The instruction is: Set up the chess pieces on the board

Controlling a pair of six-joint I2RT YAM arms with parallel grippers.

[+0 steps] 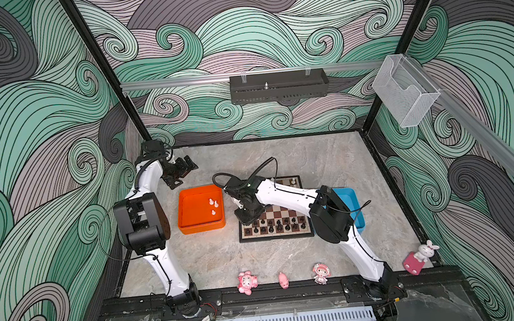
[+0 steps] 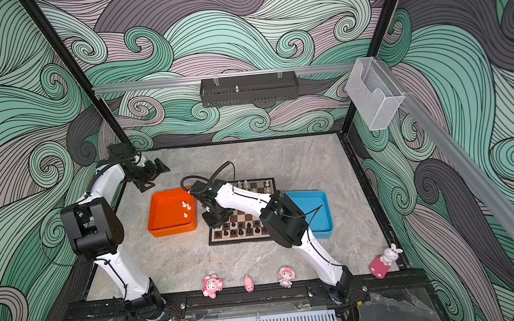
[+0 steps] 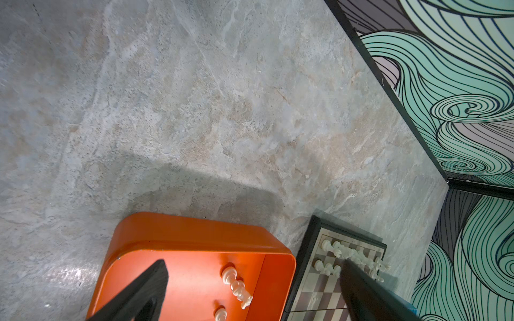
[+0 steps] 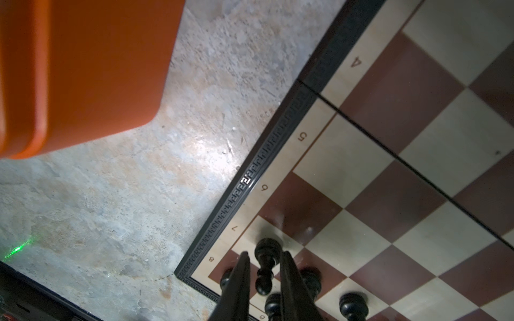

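Small black chessman (image 4: 264,265), brown-cream checkered board (image 4: 361,155)

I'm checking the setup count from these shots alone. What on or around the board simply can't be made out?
Both top views: the right arm covers much of the board; pieces beneath uncountable.
Right wrist view: the right gripper straddles a black piece; contact unclear, neighbours cut off by the edge.
Left wrist view: white pieces blurred, partly behind a finger; types unreadable.
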